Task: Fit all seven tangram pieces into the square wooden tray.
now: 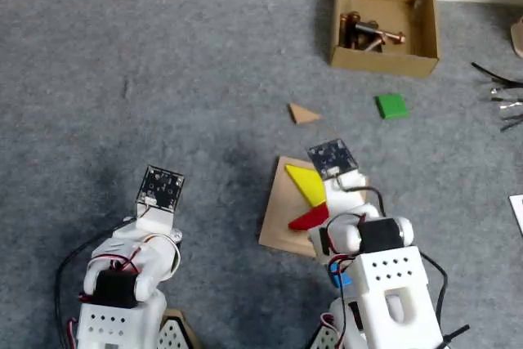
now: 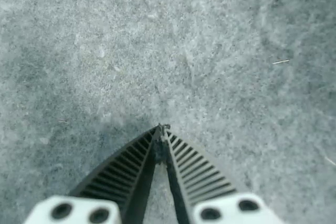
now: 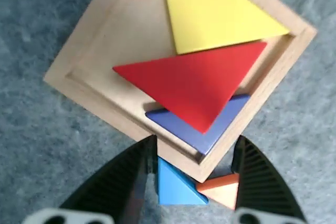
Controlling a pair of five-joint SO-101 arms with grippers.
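Observation:
The square wooden tray (image 3: 100, 51) lies on grey carpet and holds a yellow triangle (image 3: 215, 11), a red triangle (image 3: 194, 85) and a dark blue piece (image 3: 215, 129) partly under the red one. Just outside its near corner lie a light blue triangle (image 3: 173, 187) and a small orange triangle (image 3: 223, 191). My right gripper (image 3: 195, 141) hangs open over that corner, its fingers either side of these two loose pieces. A tan triangle (image 1: 304, 114) and a green square (image 1: 391, 105) lie beyond the tray (image 1: 278, 218). My left gripper (image 2: 160, 128) is shut and holds nothing, over bare carpet.
A cardboard box (image 1: 384, 51) with copper-coloured parts stands at the back right. Black cables (image 1: 498, 91) lie at the right edge. The left arm (image 1: 135, 259) sits at the lower left, well apart from the tray. Open carpet spreads to the left and back.

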